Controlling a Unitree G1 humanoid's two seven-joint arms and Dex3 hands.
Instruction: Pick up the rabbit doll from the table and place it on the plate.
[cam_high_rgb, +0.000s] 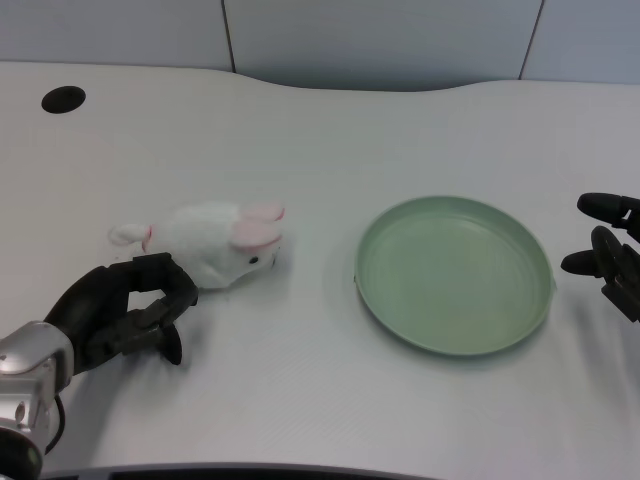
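Observation:
A white rabbit doll (215, 243) with pink ears lies on its side on the white table, head pointing right. My left hand (125, 310) sits just below and left of it, fingers closed and curved toward the doll's rear, holding nothing; its upper fingertips (160, 265) reach the doll's back end, and I cannot tell whether they touch it. The pale green plate (455, 275) lies empty to the right of the doll, about a hand's width away.
My right hand (610, 255) hovers at the right edge, just beside the plate's rim. A dark round hole (63, 99) is in the table at the far left. The table's curved back edge runs along the top.

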